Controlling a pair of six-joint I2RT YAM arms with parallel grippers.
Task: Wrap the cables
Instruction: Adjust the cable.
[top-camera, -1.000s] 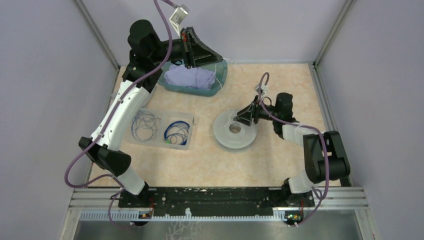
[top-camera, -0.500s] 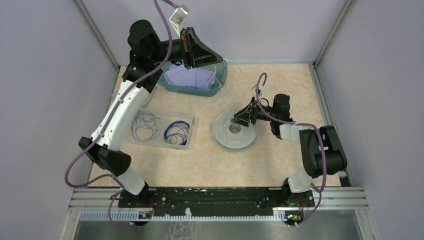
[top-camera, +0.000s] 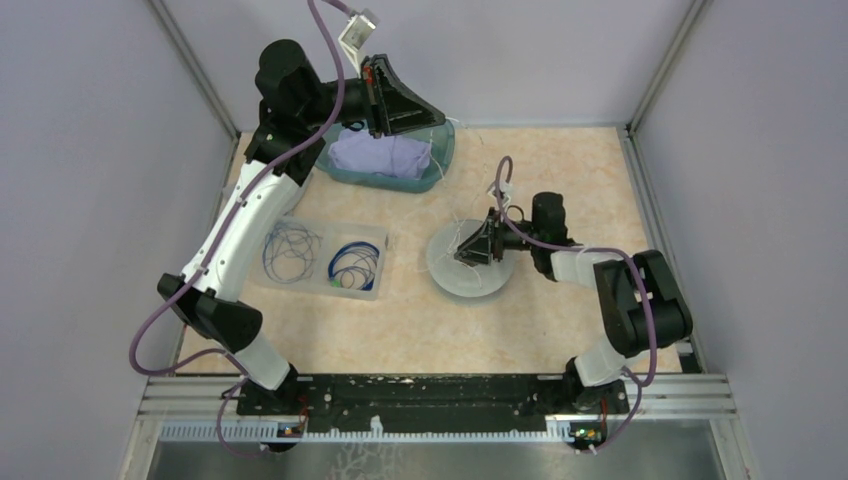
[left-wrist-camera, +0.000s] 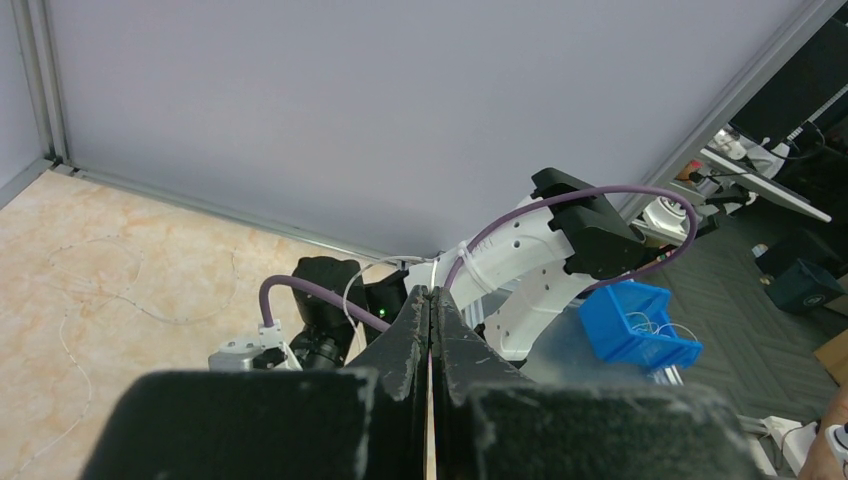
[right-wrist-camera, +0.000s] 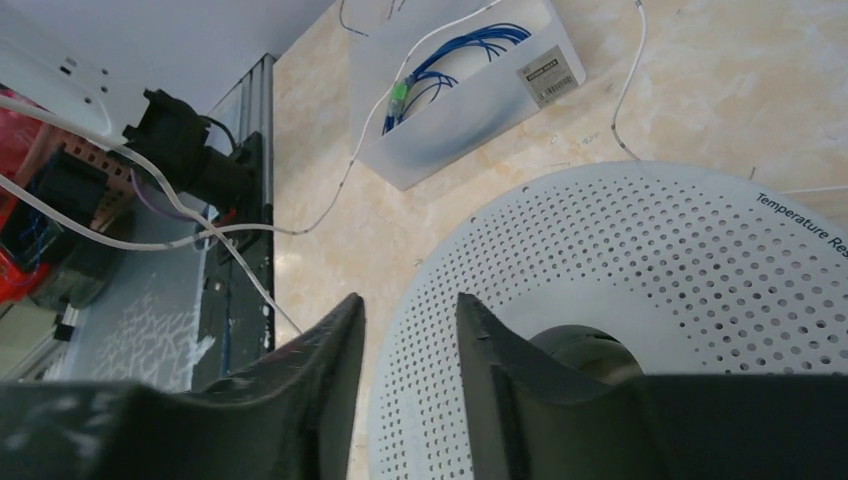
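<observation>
A white perforated spool disc (top-camera: 452, 283) (right-wrist-camera: 650, 260) lies flat on the table. My right gripper (top-camera: 470, 250) (right-wrist-camera: 408, 298) hangs low over it, open, with the disc's left rim showing in the gap between its fingers. A thin whitish cable (right-wrist-camera: 628, 95) trails over the floor past the spool. Blue cables (top-camera: 352, 265) (right-wrist-camera: 450, 55) lie coiled in a clear tray (top-camera: 300, 218). My left gripper (top-camera: 405, 110) (left-wrist-camera: 432, 292) is raised at the back over a teal bin, shut, with the whitish cable (left-wrist-camera: 345, 290) coming out at its tips.
The teal bin (top-camera: 442, 160) holds a purple cloth (top-camera: 380, 155). Grey walls close in the back and both sides. Loose whitish wire (left-wrist-camera: 150, 312) lies on the floor by the back wall. The right arm's purple cord (top-camera: 505, 195) arches above the spool.
My right gripper has slid toward the front and slightly left, from just behind the spool's hub to over its centre, and its jaws have narrowed a little. The left arm has not moved.
</observation>
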